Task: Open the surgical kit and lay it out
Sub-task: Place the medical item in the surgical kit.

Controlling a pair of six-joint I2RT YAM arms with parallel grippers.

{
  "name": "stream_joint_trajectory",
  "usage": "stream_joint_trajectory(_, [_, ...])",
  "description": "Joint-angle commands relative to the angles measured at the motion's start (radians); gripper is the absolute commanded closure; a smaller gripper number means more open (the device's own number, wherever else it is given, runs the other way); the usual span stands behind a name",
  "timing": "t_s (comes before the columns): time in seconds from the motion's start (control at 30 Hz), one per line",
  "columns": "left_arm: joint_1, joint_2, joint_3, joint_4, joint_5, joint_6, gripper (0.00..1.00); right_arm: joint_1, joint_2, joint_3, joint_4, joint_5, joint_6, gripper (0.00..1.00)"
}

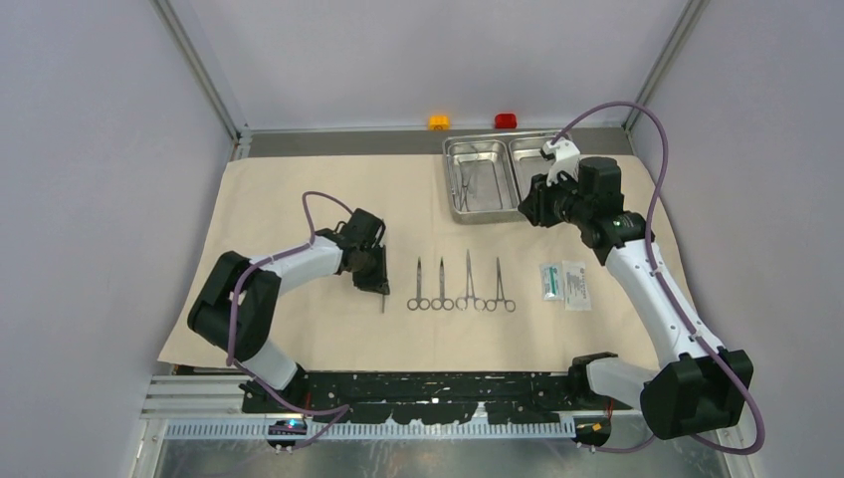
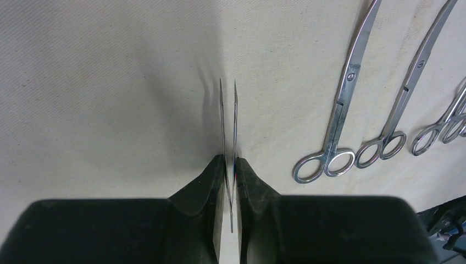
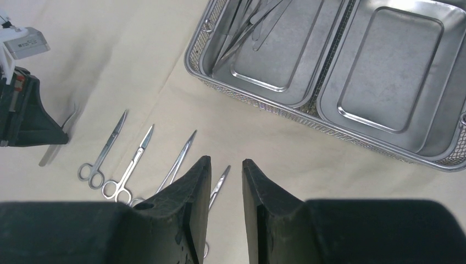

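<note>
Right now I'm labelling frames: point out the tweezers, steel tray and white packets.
tweezers (image 2: pixel 234 126), left wrist view, middle of one tine.
steel tray (image 3: pixel 390 66), right wrist view, bare floor of empty compartment.
white packets (image 1: pixel 575 284), top external view, face of right-hand packet.

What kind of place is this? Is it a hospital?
Probably a robot practice booth, not a hospital: left arm and right arm are bolted side by side, plain walls box them in, and steel clamps lie on a beige cloth.

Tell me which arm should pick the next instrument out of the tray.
Right: the right claw, open and empty, hovers near the tray holding loose instruments. The left claw grips tweezers over the cloth.
</note>
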Motion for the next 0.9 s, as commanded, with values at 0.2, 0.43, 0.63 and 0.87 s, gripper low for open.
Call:
stream_joint_trajectory(0.2, [0.004, 0.001, 0.022, 0.027, -0.023, -0.003, 0.82, -0.011, -0.022, -0.007, 0.053, -0.012, 0.011, 0.67])
stream_joint_trajectory(0.43, [0.005, -0.007, 0.012, 0.031, -0.023, -0.006, 0.8, -0.012, -0.015, -0.005, 0.054, -0.01, 0.014, 0.67])
stream_joint_trajectory(0.63, [0.005, -0.012, 0.011, 0.027, -0.026, -0.008, 0.79, -0.014, -0.012, -0.002, 0.051, -0.011, 0.016, 0.67])
stream_joint_trajectory(0.87, [0.005, -0.051, 0.014, 0.015, -0.029, -0.006, 0.74, -0.014, 0.008, 0.027, 0.039, -0.02, 0.014, 0.65])
